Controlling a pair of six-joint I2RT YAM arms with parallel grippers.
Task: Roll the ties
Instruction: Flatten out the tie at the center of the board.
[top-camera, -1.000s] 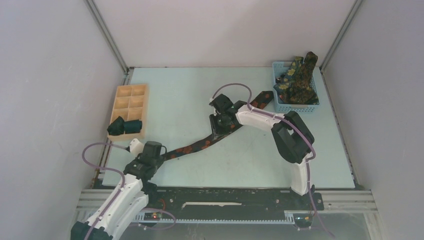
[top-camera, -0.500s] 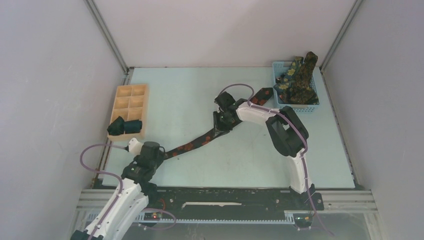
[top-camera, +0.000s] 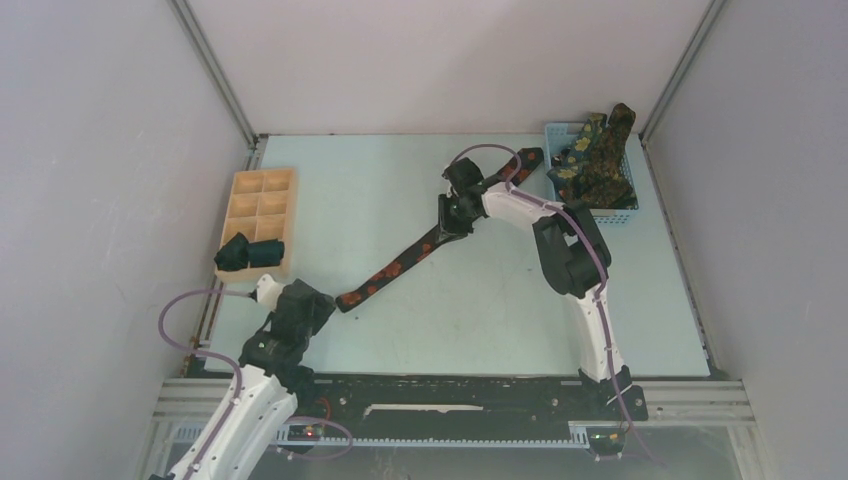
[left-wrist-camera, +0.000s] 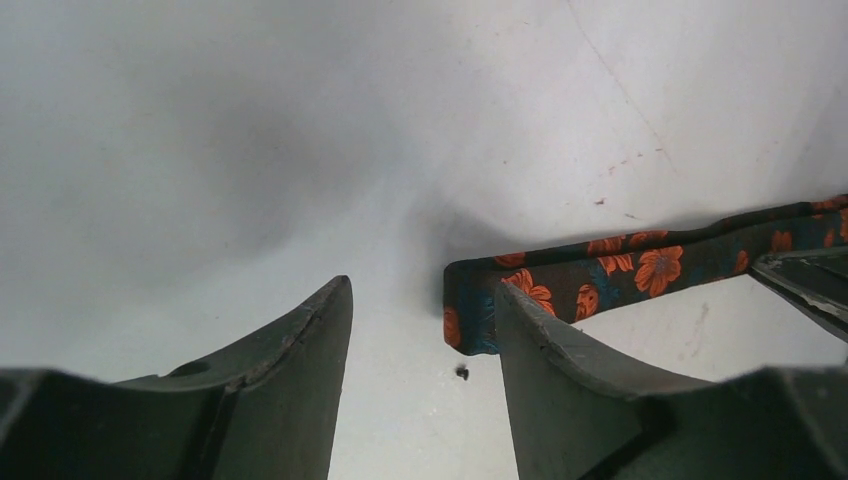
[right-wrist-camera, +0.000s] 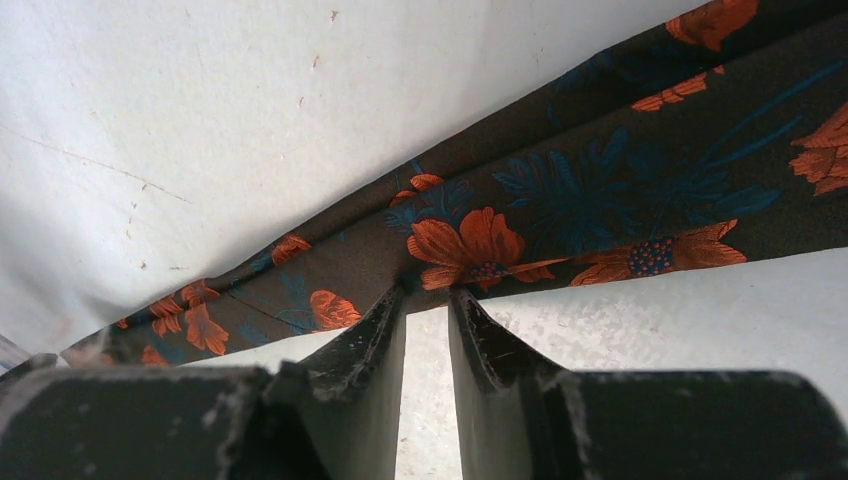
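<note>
Right fingers (right-wrist-camera: 372, 335) pinch a dark tie (top-camera: 396, 267), orange-flowered, stretched straight.

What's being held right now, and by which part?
The right gripper pinches the black tie by one long edge, near mid-length. The left gripper holds nothing.

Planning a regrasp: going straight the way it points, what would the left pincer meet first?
Likely the table, right beside the black tie; the left pincer may clip its end, depth unclear.
</note>
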